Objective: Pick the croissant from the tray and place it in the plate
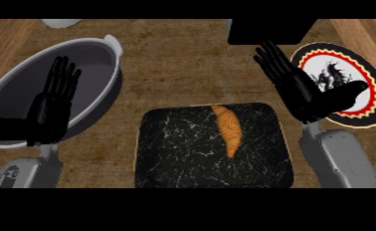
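The croissant (228,129) lies on my black marbled tray (183,155), toward its right half, untouched. My right hand (301,93) is spread flat, fingers straight, partly over the patterned plate (334,58) to the tray's right. My left hand (51,105) rests open over the grey pot (99,51) at left. A dark box (268,31) sits behind the plate.

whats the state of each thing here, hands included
croissant: lying on the tray, not held
tray: flat on the counter, holding only the croissant
plate: on the counter at right, partly covered by the right hand
pot: at left, nothing visible inside
left hand: open, fingers straight, over the pot
right hand: open, fingers straight, over the plate's edge
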`<state>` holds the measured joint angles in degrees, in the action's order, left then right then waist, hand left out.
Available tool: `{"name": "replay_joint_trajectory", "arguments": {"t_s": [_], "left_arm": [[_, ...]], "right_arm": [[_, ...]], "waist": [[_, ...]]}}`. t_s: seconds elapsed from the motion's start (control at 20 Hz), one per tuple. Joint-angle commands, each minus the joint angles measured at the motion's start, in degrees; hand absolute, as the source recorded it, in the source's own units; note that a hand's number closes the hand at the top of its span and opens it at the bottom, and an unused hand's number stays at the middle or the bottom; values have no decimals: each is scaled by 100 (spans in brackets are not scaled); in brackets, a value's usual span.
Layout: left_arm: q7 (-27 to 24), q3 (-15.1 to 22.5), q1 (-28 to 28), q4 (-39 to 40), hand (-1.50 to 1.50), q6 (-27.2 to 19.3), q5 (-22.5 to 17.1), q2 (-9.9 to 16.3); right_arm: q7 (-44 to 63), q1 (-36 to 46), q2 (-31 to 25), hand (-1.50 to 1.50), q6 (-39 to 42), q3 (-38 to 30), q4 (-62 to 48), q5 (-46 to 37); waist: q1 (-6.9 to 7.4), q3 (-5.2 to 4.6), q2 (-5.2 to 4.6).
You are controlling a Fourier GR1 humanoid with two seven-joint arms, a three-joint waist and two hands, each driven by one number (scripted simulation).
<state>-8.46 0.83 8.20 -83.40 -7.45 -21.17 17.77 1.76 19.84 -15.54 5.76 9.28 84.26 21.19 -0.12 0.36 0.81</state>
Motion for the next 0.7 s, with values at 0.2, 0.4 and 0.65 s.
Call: {"name": "replay_joint_trajectory", "arguments": {"t_s": [0.2,0.4,0.65], "left_arm": [[1066,793,-546,783,0,-200,499,-184],[1351,1033,-798,488,0,-62,356,-300],[1820,1274,-816,232,0,-263,519,-395]], "right_arm": [[14,1604,-833,150,81,-254,-64,-840],[-138,1435,-1676,150,-1073,-254,-313,-2702],[-1320,642,-854,-150,-1650,-270,-309,-2648]], "waist": [[115,-39,-123],[-11,-43,-133],[-7,-30,-92]]}}
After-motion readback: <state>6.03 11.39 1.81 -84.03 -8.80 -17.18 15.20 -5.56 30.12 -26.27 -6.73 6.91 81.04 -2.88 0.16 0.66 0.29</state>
